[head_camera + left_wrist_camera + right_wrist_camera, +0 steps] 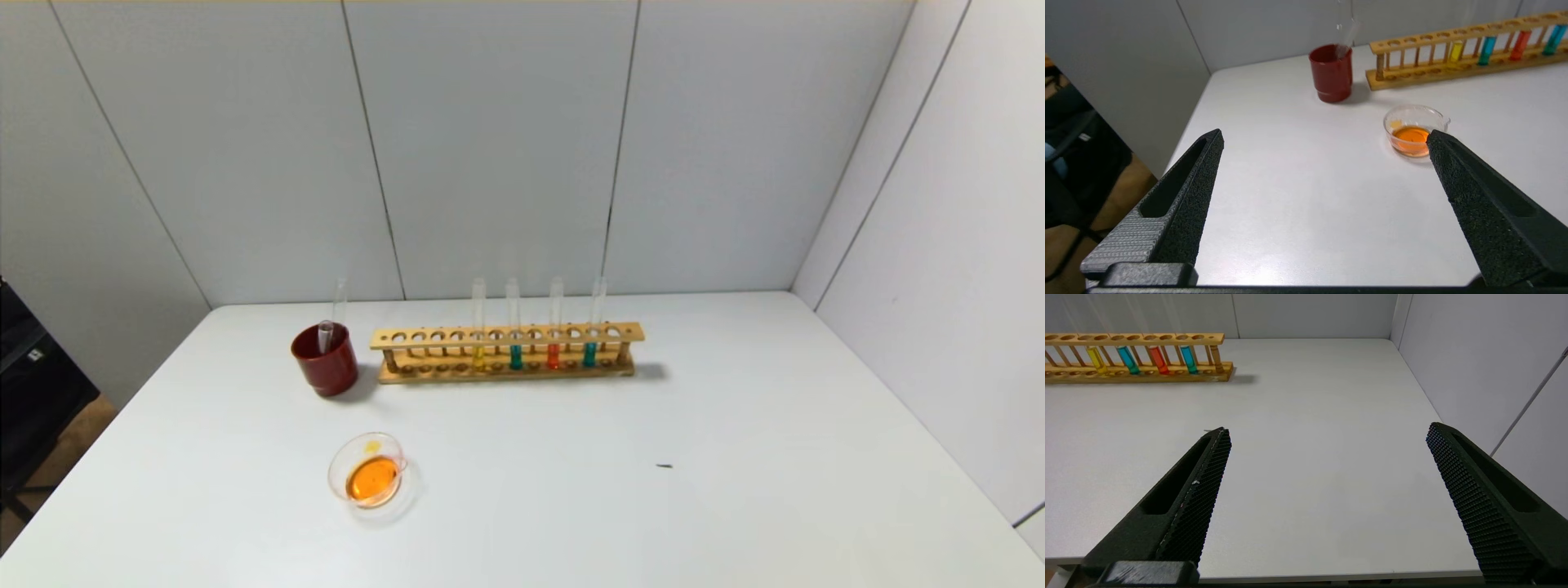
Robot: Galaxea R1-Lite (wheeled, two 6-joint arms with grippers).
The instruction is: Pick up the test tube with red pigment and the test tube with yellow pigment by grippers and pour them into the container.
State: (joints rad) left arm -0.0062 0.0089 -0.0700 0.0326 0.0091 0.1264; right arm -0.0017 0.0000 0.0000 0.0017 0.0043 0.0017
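Nearest, both held wide open and empty: left gripper (1323, 136), right gripper (1327, 430). Mid-table: clear container (368, 469) holding orange liquid. Beyond, upright in wooden rack (506, 353): yellow-pigment tube (478, 322), red-pigment tube (555, 322); likely light, slippery, fragile, best gripped on bare upper glass.

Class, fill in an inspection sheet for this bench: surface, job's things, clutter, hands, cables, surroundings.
Surface: white table, one small dark speck.
Job's things: yellow tube and red tube upright in rack; dish holds orange liquid.
Clutter: two teal tubes in rack; red cup holding empty tubes.
Hands: left hand and right hand open, holding nothing.
Cables: nothing seen.
Surroundings: grey wall panels.
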